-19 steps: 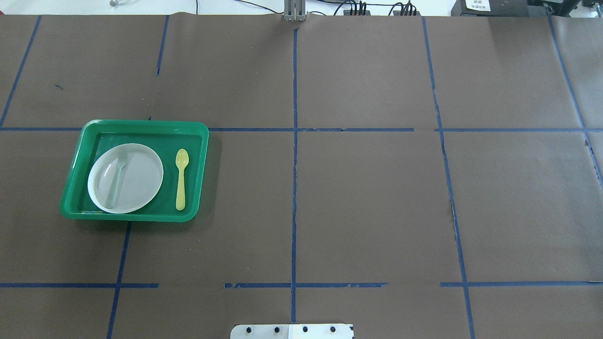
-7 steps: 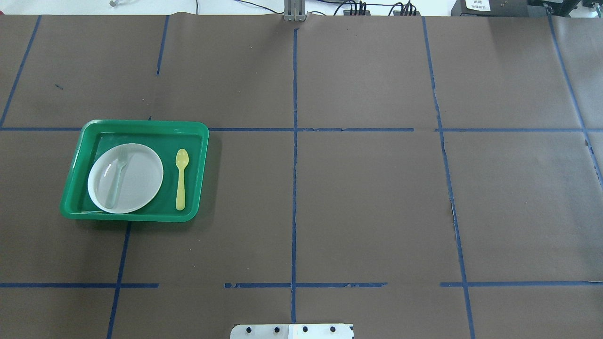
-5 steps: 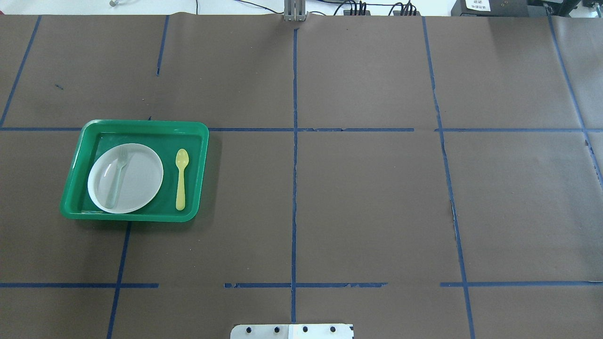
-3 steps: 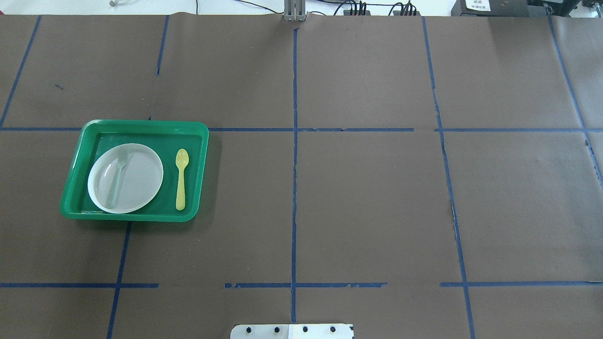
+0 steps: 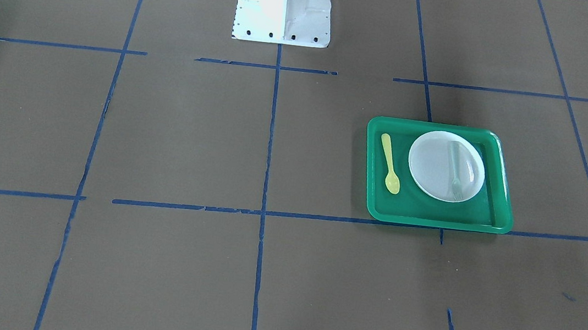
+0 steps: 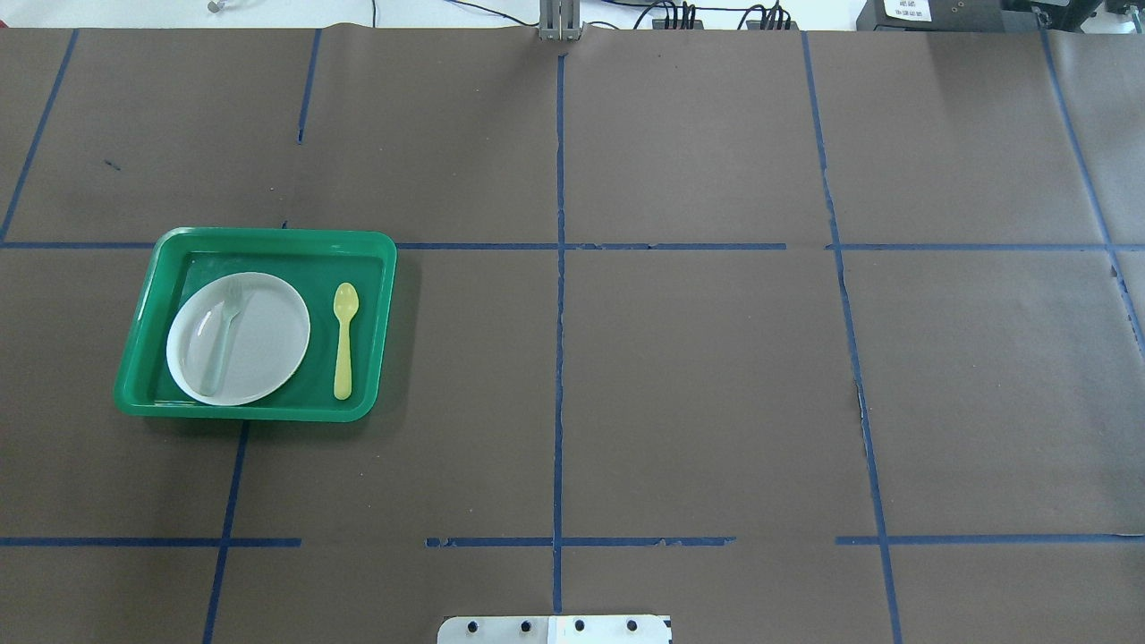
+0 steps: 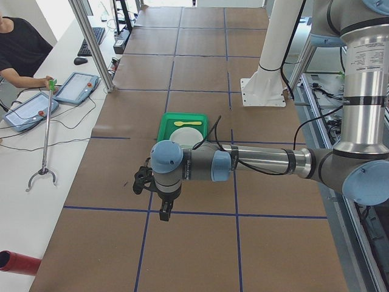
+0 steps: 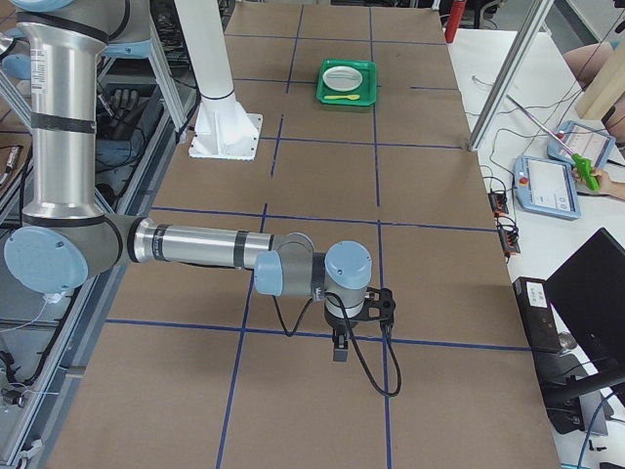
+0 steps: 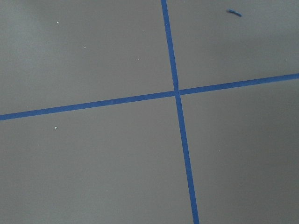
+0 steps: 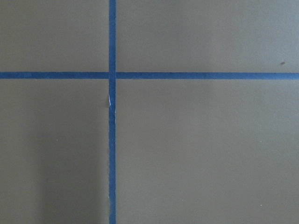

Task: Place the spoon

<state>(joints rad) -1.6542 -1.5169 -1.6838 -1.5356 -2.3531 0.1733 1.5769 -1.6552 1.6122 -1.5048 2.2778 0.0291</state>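
1. Spoon [image 6: 343, 340]: lies flat on the green tray [image 6: 268, 236] floor, at 3 o'clock of the white plate [image 6: 268, 344] in the overhead view, just beside it, bowl toward 12 o'clock.
2. Fork [image 6: 221, 344]: on the plate.
3. Left gripper [image 7: 164, 213] and right gripper [image 8: 339, 350]: over the table [image 6: 716, 376], well apart from the tray; finger spread cannot be told.

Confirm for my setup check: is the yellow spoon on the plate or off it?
Off it. The spoon lies on the green tray beside the white plate, apart from it.
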